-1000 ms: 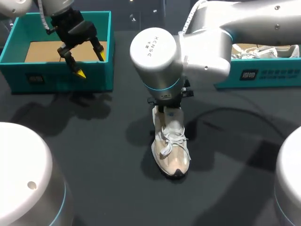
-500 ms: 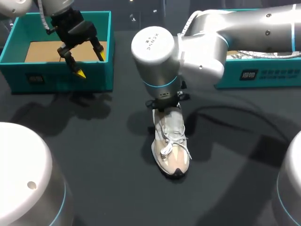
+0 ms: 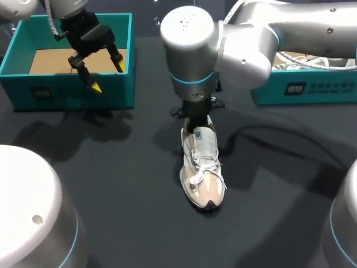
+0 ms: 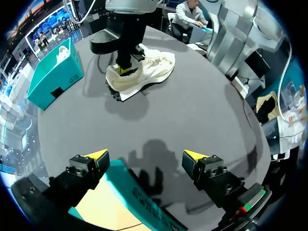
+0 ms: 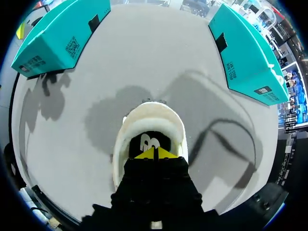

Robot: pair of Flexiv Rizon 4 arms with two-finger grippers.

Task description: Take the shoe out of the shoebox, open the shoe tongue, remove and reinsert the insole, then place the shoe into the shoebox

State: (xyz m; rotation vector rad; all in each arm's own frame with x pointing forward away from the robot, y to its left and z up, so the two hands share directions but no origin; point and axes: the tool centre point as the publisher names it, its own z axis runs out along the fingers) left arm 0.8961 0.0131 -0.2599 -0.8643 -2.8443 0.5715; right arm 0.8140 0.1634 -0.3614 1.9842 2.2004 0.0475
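No print is clear enough to read. The left box (image 3: 78, 92) and right box (image 3: 329, 89) each carry a dark front label with pale marks. The shoe (image 3: 203, 173) bears a small tongue tag, and its insole (image 5: 148, 142) a white logo.

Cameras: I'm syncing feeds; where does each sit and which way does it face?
Head view: above and behind, looking down on the table; left arm and right arm show.
Left wrist view: over the left box, facing the shoe; open jaws show.
Right wrist view: directly over the shoe, looking into it; shut jaws show.
All share the shoe.
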